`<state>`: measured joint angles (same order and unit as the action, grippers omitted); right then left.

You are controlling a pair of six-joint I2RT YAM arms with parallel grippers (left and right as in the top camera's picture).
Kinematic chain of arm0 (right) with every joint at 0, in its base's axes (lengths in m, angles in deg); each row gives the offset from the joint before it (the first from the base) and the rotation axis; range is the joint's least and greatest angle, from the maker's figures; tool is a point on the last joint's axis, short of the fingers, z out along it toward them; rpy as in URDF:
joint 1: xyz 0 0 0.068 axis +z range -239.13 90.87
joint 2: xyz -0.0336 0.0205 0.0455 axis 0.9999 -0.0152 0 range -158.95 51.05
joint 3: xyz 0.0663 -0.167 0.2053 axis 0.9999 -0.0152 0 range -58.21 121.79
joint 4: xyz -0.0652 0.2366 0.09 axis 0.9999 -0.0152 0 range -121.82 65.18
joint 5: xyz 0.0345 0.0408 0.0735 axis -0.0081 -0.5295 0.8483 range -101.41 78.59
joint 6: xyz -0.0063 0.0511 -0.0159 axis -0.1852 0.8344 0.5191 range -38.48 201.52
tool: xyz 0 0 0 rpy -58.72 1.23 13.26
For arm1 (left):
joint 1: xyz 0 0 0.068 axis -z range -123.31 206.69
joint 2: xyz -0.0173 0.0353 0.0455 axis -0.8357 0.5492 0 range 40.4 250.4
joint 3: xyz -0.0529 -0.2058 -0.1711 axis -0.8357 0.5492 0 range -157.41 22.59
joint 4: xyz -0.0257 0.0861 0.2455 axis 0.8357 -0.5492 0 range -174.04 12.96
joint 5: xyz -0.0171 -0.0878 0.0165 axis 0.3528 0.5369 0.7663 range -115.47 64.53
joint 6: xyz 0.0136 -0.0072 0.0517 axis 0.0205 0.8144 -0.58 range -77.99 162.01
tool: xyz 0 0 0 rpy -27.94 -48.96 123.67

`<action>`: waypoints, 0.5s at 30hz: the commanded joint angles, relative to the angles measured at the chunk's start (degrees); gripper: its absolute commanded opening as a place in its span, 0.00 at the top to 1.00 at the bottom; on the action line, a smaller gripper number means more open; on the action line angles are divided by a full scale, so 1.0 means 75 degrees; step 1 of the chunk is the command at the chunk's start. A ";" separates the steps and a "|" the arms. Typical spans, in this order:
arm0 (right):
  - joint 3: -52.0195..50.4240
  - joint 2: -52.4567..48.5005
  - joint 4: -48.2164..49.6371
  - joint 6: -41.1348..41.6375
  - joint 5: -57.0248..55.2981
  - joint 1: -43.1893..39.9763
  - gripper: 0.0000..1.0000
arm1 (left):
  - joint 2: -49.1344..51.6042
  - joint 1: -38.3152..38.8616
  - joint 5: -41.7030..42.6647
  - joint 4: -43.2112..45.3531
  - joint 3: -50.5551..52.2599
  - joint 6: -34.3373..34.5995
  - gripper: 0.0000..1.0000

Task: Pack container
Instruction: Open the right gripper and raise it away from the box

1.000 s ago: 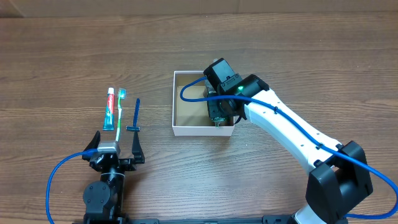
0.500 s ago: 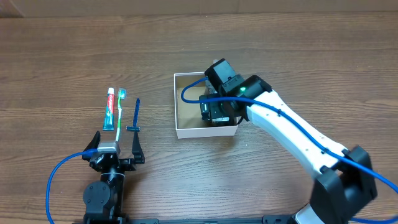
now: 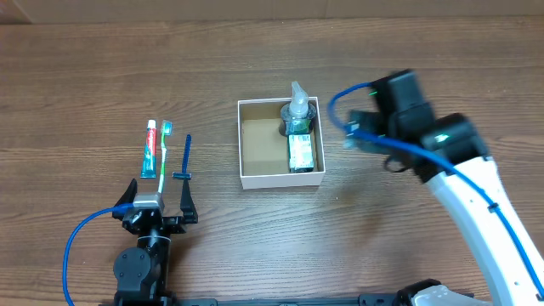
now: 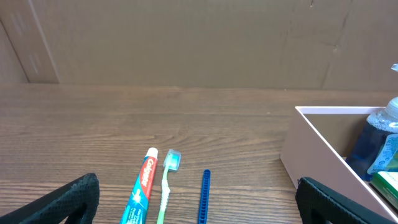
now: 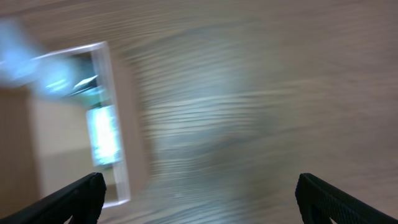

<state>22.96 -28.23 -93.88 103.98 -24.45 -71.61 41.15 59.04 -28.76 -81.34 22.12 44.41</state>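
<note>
The container (image 3: 259, 149), a square white-walled box with a brown floor, sits mid-table. A clear-capped bottle of blue liquid (image 3: 300, 136) stands along its right side. My right gripper (image 3: 350, 129) hovers to the right of the box, open and empty. In the blurred right wrist view the container (image 5: 118, 149) and bottle (image 5: 102, 134) are at the left, away from my right gripper (image 5: 199, 193). My left gripper (image 3: 158, 194) rests open near the front edge. In front of it lie a toothpaste tube (image 3: 150, 149), a green toothbrush (image 3: 164, 149) and a blue razor (image 3: 186, 157).
The left wrist view shows the toothpaste (image 4: 142, 194), toothbrush (image 4: 166, 183) and razor (image 4: 204, 196) between the open fingers of my left gripper (image 4: 199, 196). The container wall (image 4: 311, 149) stands at the right. A cardboard wall runs along the table's back.
My right gripper opened, left the small white-and-green box in the container and swung up and away to the right. The left arm has not moved.
</note>
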 commanded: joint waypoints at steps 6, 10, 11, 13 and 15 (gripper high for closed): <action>0.0029 -0.0251 -0.0093 -0.0017 -0.0195 -0.2162 0.00 | -0.0058 -0.0067 -0.0038 0.0032 0.0026 -0.0093 0.00; 0.0029 -0.0306 -0.0064 -0.0015 -0.0195 -0.2477 0.00 | -0.0058 -0.0067 -0.0038 0.0032 0.0026 -0.0093 0.00; 0.0029 -0.0306 -0.0064 -0.0017 -0.0195 -0.2503 0.00 | -0.0058 -0.0067 -0.0038 0.0032 0.0026 -0.0093 0.00; 0.0029 -0.0306 -0.0061 -0.0015 -0.0195 -0.2503 0.00 | -0.0058 -0.0067 -0.0038 0.0032 0.0026 -0.0093 0.00; 0.0029 -0.0306 -0.0061 -0.0015 -0.0195 -0.2503 0.00 | -0.0058 -0.0067 -0.0038 0.0032 0.0026 -0.0093 0.00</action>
<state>22.94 -30.62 -94.75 103.98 -25.30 -90.17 41.15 59.04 -28.76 -81.31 22.12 44.41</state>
